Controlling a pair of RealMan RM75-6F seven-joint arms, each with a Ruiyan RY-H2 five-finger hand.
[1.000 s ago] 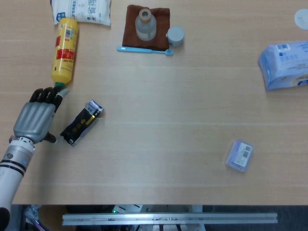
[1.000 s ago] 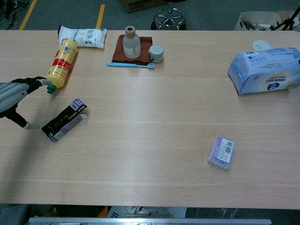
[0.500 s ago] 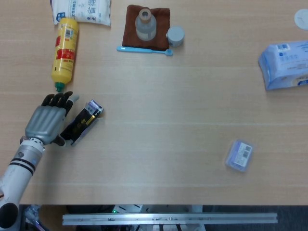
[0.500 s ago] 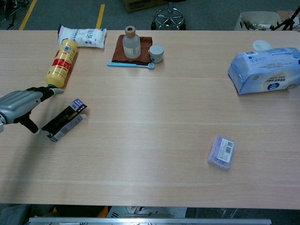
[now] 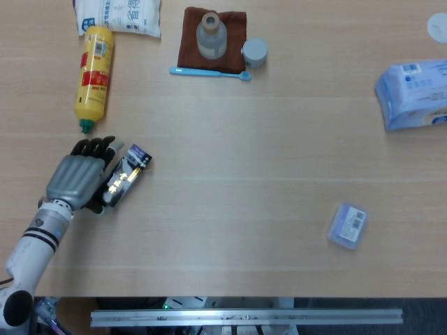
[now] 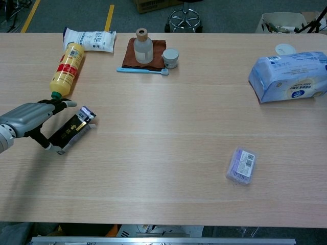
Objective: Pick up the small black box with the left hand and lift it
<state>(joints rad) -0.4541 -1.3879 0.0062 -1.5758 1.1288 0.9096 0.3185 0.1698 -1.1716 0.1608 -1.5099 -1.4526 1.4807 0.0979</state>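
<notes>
The left hand (image 5: 78, 181) sits at the lower left of the head view, its fingers (image 5: 94, 146) reaching along the far side of the small black box (image 5: 126, 174) and its thumb at the near end. The chest view shows the box (image 6: 73, 129) lying flat on the worktop (image 5: 230, 202), slanted, with the hand (image 6: 28, 118) cupped over its left part. Contact appears made, but whether the fingers have clamped cannot be told; the box is judged not yet gripped firmly and not lifted. The right hand appears in neither view.

Progress: the approach looks complete. Closing on the box and raising it off the worktop remain.

Lower right of the head view: a small purple packet (image 5: 348, 225), well apart from the box. Right edge, further back: a blue tissue pack (image 5: 413, 84). A white disc (image 6: 285, 49) lies just beyond it in the chest view.

Left side, beyond the hand: a yellow bottle (image 5: 94, 73) lying on its side, green cap pointing toward the hand, near but apart from the fingertips. A white pouch (image 5: 117, 15) lies at its far end.

Top centre: a brown cloth (image 5: 211, 40) carrying a clear bottle (image 5: 210, 36), a small grey pot (image 5: 254, 52) at its right edge, a blue toothbrush (image 5: 209, 72) along its near edge.

The worktop is pale wood grain. Beyond its far edge the chest view shows dark floor with a yellow stripe (image 6: 109, 16), a chair base (image 6: 185, 19) and a carton.
</notes>
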